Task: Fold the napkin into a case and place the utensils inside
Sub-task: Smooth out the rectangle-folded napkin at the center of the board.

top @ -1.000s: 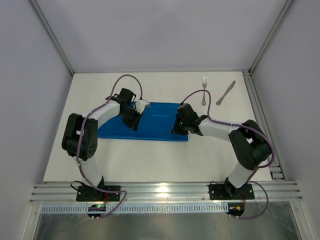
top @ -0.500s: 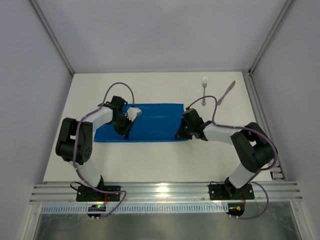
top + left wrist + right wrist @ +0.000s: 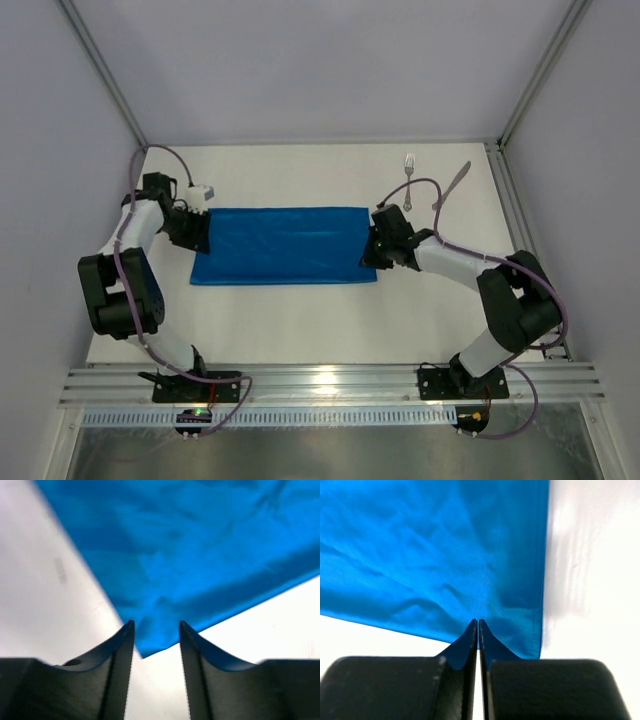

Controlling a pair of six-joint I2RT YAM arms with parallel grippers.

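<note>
A: Your napkin lies flat on the white table, folded to a long blue oblong that runs left to right in front of both arms, its surface lightly creased

B: Your left gripper sits at that oblong's left end. In your left wrist view the two dark fingers stand spread with a clear gap between them, and one corner of the cloth points into that gap. Nothing is pinched there; the corner lies on the table between the two fingers

A: Your right gripper is at the other short end, close to the near right corner. Its fingers are pressed tight together, no gap showing, with the tips down at the cloth just inside the right edge. Fine creases run towards the tips, but you cannot tell from these views whether any cloth is caught between them

B: Your utensils are outside the cloth. The fork lies on bare table beyond the napkin's far right corner, tines pointing away from the arms, near the cloth but apart from it. The knife lies just to the fork's right, slanted, its far end leaning to the right, and it does not touch the fork

A: Along the napkin's right edge your right wrist view shows a straight, darker band of cloth, with white table right beside it
</note>
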